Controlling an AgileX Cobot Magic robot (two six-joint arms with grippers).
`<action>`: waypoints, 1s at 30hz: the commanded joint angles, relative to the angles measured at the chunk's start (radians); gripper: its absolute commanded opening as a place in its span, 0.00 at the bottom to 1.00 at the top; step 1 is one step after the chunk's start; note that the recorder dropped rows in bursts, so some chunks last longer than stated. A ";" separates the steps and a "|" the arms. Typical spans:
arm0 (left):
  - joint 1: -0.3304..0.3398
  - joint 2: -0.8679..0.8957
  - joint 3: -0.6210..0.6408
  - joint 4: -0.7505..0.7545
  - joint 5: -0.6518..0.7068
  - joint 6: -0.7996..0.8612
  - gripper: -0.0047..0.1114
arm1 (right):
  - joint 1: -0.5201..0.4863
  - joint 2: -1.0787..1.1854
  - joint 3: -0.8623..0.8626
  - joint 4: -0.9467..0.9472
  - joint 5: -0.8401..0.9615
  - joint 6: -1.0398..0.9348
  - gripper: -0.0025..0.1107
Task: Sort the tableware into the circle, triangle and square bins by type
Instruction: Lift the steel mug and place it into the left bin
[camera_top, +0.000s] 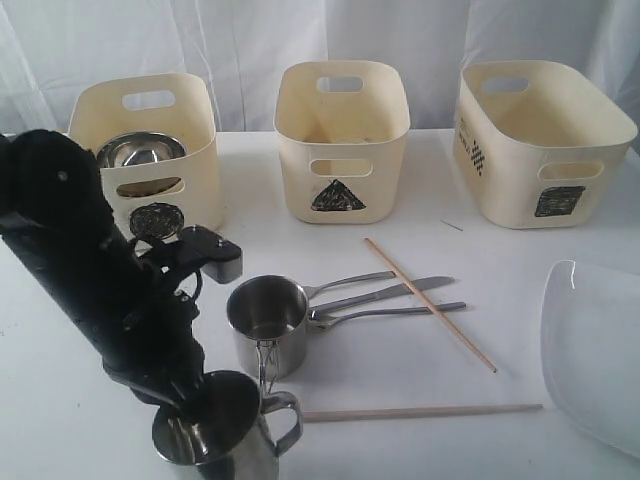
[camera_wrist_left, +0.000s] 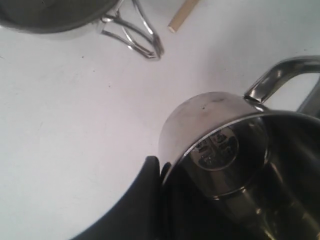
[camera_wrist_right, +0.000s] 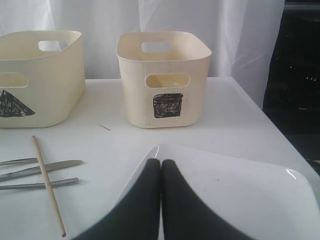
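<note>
My left gripper (camera_top: 196, 402) is shut on the rim of the near steel mug (camera_top: 222, 430) at the table's front; one finger (camera_wrist_left: 150, 180) is outside the mug (camera_wrist_left: 215, 120), the other inside. A second mug (camera_top: 267, 322) stands just behind it. Fork (camera_top: 345, 283), knife (camera_top: 390, 294) and spoon (camera_top: 385, 314) lie side by side, with one chopstick (camera_top: 430, 305) across them and another (camera_top: 420, 411) nearer the front. My right gripper (camera_wrist_right: 160, 162) is shut, hovering over the clear plate (camera_wrist_right: 240, 190). The circle bin (camera_top: 150, 160) holds a steel bowl (camera_top: 140, 150). No white bowl shows.
The triangle bin (camera_top: 340, 140) stands at the back middle and the wider square bin (camera_top: 540, 140) at the back right. The clear plate (camera_top: 595, 350) lies at the table's right edge. A white curtain hangs behind the bins.
</note>
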 joint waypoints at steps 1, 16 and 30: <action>-0.005 -0.124 -0.020 0.027 0.061 0.005 0.04 | 0.000 -0.007 0.006 -0.007 -0.008 0.001 0.02; 0.194 -0.277 -0.323 0.719 -0.200 -0.385 0.04 | 0.000 -0.007 0.006 -0.007 -0.008 0.001 0.02; 0.426 0.162 -0.486 0.703 -0.519 -0.423 0.04 | 0.000 -0.007 0.006 -0.007 -0.008 0.001 0.02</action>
